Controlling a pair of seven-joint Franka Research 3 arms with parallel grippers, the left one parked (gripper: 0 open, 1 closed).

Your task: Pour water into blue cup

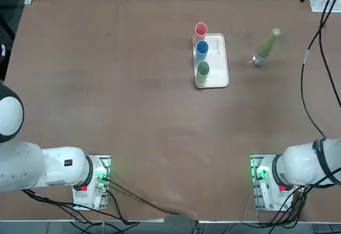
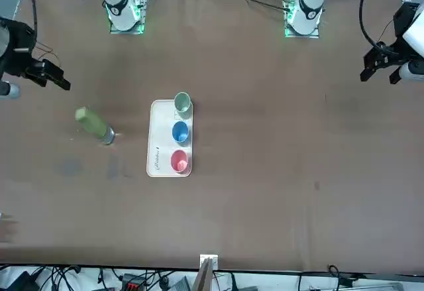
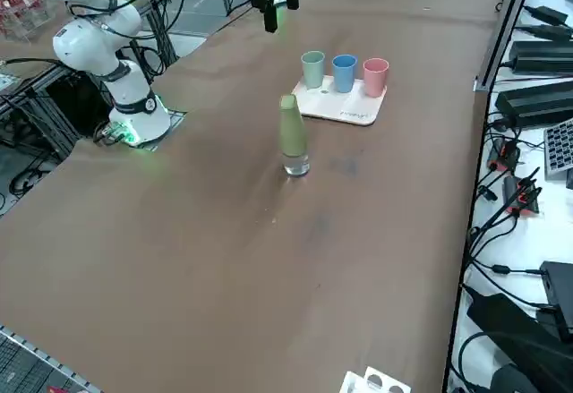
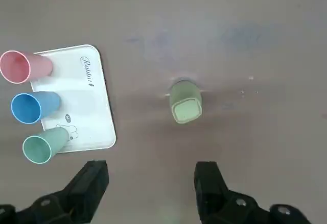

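Pre-grasp, I'd say. Right gripper [image 4: 152, 170] wide open, empty, above table, apart from bottle [image 4: 186, 100]. Next: align, grip bottle upright, then pour into blue cup [image 4: 36, 106].

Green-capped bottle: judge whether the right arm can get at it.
Probably yes: the right gripper hangs open near the bottle, its fingers apart, and nothing stands between them; the tray sits off to one side.
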